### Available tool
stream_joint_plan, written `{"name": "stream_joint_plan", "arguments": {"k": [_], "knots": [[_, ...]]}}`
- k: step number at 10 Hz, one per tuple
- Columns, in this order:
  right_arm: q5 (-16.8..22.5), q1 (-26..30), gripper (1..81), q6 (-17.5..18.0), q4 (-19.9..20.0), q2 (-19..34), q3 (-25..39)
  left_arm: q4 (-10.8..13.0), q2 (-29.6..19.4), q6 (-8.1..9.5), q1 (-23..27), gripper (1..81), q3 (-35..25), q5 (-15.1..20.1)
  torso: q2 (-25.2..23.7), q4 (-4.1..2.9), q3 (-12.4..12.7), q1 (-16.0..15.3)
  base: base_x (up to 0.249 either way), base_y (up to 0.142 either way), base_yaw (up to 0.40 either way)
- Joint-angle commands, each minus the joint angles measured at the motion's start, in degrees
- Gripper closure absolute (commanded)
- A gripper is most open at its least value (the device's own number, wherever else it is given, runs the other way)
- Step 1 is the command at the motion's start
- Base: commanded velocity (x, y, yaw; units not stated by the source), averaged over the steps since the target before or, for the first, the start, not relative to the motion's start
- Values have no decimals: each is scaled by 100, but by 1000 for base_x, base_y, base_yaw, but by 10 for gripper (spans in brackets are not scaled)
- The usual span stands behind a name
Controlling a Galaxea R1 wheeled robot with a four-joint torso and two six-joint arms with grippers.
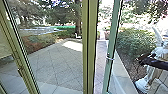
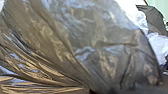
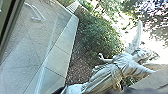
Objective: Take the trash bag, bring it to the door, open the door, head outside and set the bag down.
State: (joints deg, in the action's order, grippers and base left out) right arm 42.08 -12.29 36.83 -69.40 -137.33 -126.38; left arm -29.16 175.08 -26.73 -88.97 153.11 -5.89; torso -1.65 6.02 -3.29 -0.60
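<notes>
Dark and angular, my right gripper [image 1: 143, 60] reaches in from the right edge of the head view, beside the glass of the door [image 1: 113, 35]. The door has a green frame with a small metal fitting on its edge and stands ajar, a strip of outdoor paving showing between it and the thick post. Shiny, crumpled plastic of the trash bag [image 2: 107, 50] lies close to the camera in the left wrist view. Its folds draw together tightly at my left gripper [image 2: 90, 91], which is shut on it.
A thick green post [image 1: 89, 45] stands left of the door gap, with glazed panels beyond it. Outside lie a paved yard [image 1: 55, 62], a tree and bushes [image 1: 135, 41]. A pale winged statue [image 3: 110, 72] stands near the planting bed, on the right in the head view.
</notes>
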Motion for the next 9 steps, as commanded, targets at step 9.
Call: {"name": "stream_joint_plan", "arguments": {"k": [9], "knots": [[-1097,335,10,-185,-698,247,-1449,-55,98,2,164,811,-27,422,0,2,2,0,0,0,0]]}}
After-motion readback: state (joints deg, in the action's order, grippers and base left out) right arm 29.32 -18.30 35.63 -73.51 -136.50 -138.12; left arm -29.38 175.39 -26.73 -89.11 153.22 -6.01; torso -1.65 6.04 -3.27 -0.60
